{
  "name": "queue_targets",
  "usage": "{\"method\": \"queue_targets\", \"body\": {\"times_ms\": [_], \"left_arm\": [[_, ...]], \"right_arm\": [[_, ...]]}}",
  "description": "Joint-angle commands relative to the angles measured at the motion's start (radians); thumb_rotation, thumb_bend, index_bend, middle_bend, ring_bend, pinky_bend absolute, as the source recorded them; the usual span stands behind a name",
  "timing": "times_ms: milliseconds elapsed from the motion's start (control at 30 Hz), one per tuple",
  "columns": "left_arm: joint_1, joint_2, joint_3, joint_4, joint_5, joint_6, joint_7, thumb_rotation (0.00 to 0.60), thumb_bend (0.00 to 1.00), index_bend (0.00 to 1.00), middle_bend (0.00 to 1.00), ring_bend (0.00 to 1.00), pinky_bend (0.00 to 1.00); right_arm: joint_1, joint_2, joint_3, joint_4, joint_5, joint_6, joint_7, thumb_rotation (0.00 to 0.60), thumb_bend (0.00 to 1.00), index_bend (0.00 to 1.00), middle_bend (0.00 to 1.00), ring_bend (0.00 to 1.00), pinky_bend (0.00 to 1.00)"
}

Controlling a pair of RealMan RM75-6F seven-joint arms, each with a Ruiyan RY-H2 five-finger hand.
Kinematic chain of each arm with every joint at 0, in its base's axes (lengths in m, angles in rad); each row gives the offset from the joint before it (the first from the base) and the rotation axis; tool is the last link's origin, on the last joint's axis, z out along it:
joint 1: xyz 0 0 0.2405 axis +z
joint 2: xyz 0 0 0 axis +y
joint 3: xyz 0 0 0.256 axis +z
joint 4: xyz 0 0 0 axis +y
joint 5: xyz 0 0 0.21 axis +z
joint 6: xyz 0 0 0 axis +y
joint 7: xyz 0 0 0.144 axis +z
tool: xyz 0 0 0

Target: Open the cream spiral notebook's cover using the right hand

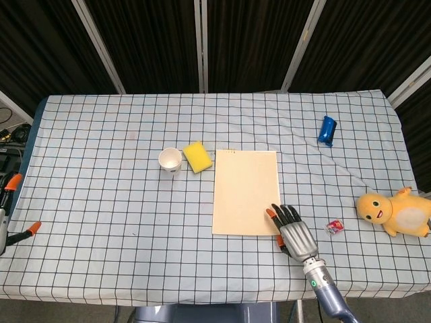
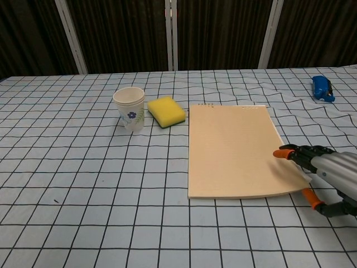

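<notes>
The cream spiral notebook (image 1: 244, 192) (image 2: 232, 148) lies flat and closed in the middle of the checked table, its spiral at the far edge. My right hand (image 1: 291, 232) (image 2: 328, 174) lies at the notebook's near right corner, palm down, fingers stretched out and together. Its orange index fingertip is over the cover near the right edge, its orange thumb at the corner. Nothing is gripped. My left hand (image 1: 7, 212) shows only at the left border of the head view, off the table, with its fingers apart.
A white paper cup (image 1: 170, 161) (image 2: 129, 108) and a yellow sponge (image 1: 197, 156) (image 2: 165, 110) stand left of the notebook's far edge. A blue object (image 1: 326, 130) (image 2: 322, 88) lies far right. A small pink item (image 1: 335, 227) and a yellow plush toy (image 1: 394, 213) sit right of my hand.
</notes>
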Motion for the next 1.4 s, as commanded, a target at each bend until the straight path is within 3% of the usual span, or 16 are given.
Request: {"method": "queue_targets", "body": {"times_ms": [33,133,200,267,333,500,800,1400], "left_arm": [[0.002,0.002,-0.002,0.000,0.000,0.004,-0.006,0.600,0.14,0.00,0.00,0.00,0.00],[0.003,0.004,-0.004,0.000,-0.003,0.005,-0.014,0.600,0.14,0.00,0.00,0.00,0.00],[0.003,0.005,-0.005,0.001,-0.004,0.005,-0.016,0.600,0.14,0.00,0.00,0.00,0.00],[0.003,0.006,-0.005,0.001,-0.005,0.005,-0.020,0.600,0.14,0.00,0.00,0.00,0.00],[0.004,0.006,-0.006,0.002,-0.003,0.007,-0.024,0.600,0.14,0.00,0.00,0.00,0.00],[0.004,0.002,-0.004,0.002,0.007,0.013,-0.021,0.600,0.14,0.00,0.00,0.00,0.00],[0.004,0.000,0.000,-0.001,0.011,0.012,-0.011,0.600,0.14,0.00,0.00,0.00,0.00],[0.004,0.003,0.001,-0.013,0.012,0.010,-0.004,0.600,0.14,0.00,0.00,0.00,0.00]], "right_arm": [[0.011,-0.034,0.027,0.037,0.013,0.023,0.006,0.600,0.67,0.23,0.10,0.07,0.11],[0.010,-0.071,0.041,0.089,0.000,0.072,0.041,0.600,0.70,0.55,0.45,0.39,0.36],[0.008,-0.084,0.043,0.110,-0.007,0.091,0.057,0.600,0.71,0.69,0.61,0.55,0.46],[0.004,-0.101,0.044,0.144,-0.021,0.123,0.086,0.600,0.72,0.75,0.72,0.66,0.53],[-0.001,-0.116,0.042,0.181,-0.040,0.162,0.121,0.600,0.72,0.75,0.76,0.70,0.56],[-0.019,-0.097,0.026,0.196,-0.075,0.231,0.192,0.600,0.72,0.75,0.78,0.71,0.56],[-0.049,-0.013,-0.021,0.143,-0.108,0.272,0.187,0.600,0.72,0.75,0.78,0.72,0.56],[-0.107,0.206,-0.093,-0.024,-0.129,0.300,0.274,0.600,0.72,0.75,0.78,0.72,0.58]]}}
